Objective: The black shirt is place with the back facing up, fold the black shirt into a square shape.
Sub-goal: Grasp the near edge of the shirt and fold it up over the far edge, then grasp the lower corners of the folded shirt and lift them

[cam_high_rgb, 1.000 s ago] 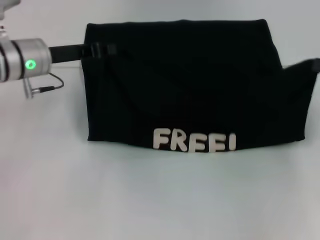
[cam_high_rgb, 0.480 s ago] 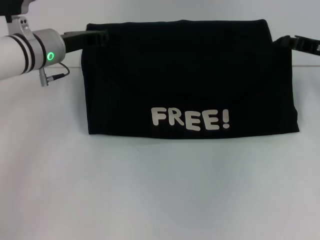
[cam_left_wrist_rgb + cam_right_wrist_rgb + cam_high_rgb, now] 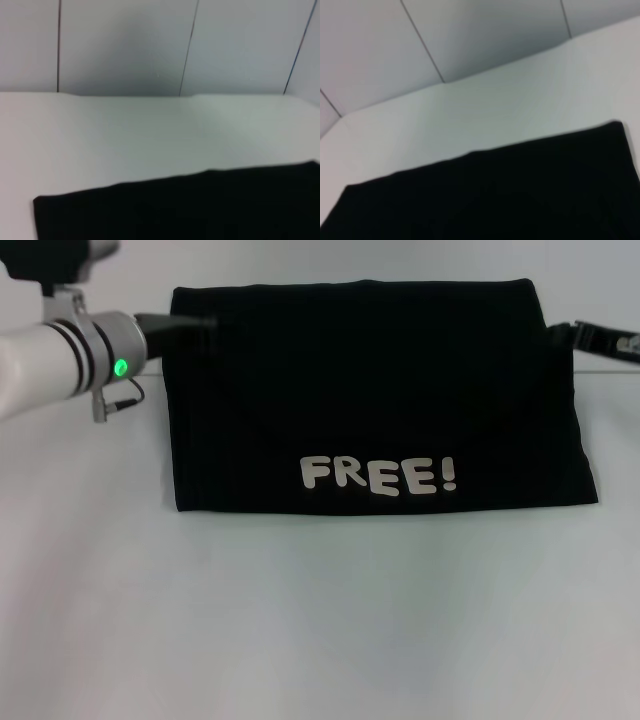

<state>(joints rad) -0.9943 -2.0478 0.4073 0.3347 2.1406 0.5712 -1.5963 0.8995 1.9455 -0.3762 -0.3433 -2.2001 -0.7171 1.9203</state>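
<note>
The black shirt (image 3: 370, 390) lies flat on the white table (image 3: 320, 620) as a wide folded rectangle, with cream "FREE!" lettering (image 3: 380, 476) facing up near its front edge. My left gripper (image 3: 190, 322) is at the shirt's far left corner, its dark fingers merging with the cloth. At the far right corner, my right gripper (image 3: 585, 337) reaches in from the right edge. In the left wrist view, the shirt (image 3: 200, 205) shows as a flat black edge on the table. The right wrist view shows the shirt (image 3: 495, 195) the same way. Neither wrist view shows fingers.
Bare white table surface (image 3: 100, 570) surrounds the shirt in front and to the left. Pale wall panels (image 3: 150, 45) rise right behind the table's far edge.
The upper layer, raised and bowed a second ago, now lies flat with the whole "FREE!" showing. The left arm has shifted to the right, and the right gripper sits a little lower.
</note>
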